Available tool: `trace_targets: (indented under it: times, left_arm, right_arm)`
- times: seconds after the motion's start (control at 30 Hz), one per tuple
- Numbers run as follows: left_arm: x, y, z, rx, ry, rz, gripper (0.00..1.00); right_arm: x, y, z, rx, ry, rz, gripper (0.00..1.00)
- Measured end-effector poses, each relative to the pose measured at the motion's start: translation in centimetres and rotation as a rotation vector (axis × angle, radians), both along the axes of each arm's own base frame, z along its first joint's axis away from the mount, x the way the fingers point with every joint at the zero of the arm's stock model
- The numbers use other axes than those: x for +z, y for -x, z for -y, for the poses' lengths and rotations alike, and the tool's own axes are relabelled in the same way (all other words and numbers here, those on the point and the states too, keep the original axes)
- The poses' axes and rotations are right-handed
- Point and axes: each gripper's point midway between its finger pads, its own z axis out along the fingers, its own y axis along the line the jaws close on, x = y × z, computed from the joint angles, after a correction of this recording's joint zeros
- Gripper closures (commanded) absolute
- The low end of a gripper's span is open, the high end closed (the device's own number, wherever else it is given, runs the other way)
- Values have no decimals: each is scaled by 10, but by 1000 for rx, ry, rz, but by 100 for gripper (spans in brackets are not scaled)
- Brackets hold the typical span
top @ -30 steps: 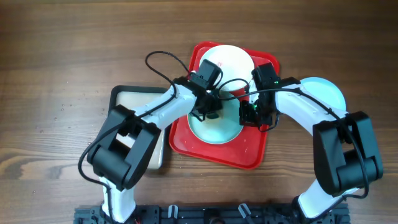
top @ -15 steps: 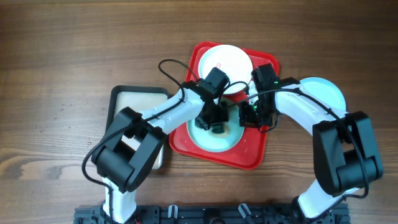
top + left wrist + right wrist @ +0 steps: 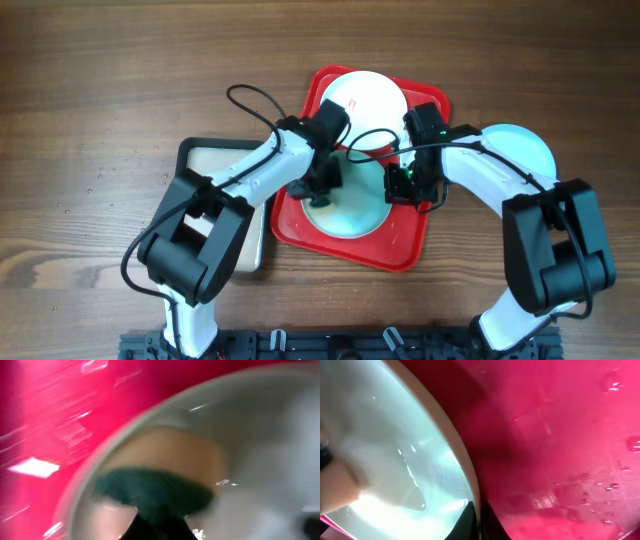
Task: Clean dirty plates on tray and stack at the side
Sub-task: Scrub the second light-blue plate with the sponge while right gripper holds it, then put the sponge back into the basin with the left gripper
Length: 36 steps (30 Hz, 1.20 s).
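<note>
Wooden bench [image 3: 100, 80] | red tray [image 3: 405, 247] mid-bench, mint plate [image 3: 352, 212] lying in it | left claw [image 3: 320, 190] clenched on sponge [image 3: 157, 482] against plate | right claw [image 3: 402, 186] pinching plate rim | risk — wet rim slipping free under scrubbing, plate skating off tray

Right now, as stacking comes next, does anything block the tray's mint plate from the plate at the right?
On the table, only the tray rim. The left gripper holds a sponge on the mint plate, and the right arm overhangs the side plate.
</note>
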Motion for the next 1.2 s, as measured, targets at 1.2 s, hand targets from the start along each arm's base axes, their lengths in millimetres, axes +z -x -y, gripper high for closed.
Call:
trace_targets:
  times: [1.2]
  left_arm:
    - [21,4,-49,-48,-484,107,96]
  right_arm:
    - [1,2,-9,19,-25,1,96]
